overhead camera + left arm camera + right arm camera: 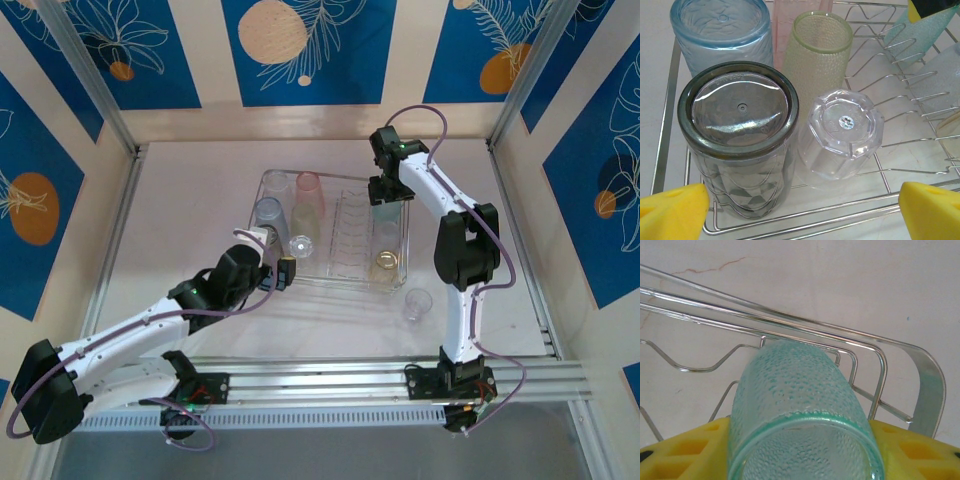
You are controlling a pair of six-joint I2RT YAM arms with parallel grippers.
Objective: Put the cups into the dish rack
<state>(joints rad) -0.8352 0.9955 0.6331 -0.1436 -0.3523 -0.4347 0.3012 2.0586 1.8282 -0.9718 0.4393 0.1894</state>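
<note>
From above, the right claw [388,195] pinches a teal pebbled plastic tumbler [385,212] over the far corner of the silver wire dish rack [345,284]. Left wrist: the left claw [800,215] hangs spread before a crowded smoky grey tumbler [740,145]. Right wrist: the rim wire [880,365] sits close, so the teal tumbler may snag and topple out.

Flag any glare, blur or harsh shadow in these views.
Top external: even light, soft shadows, sharp. Left wrist: bright glare patches on the base of the grey cup. Right wrist: teal cup cropped at the bottom, its near rim slightly soft; rack crisp.
</note>
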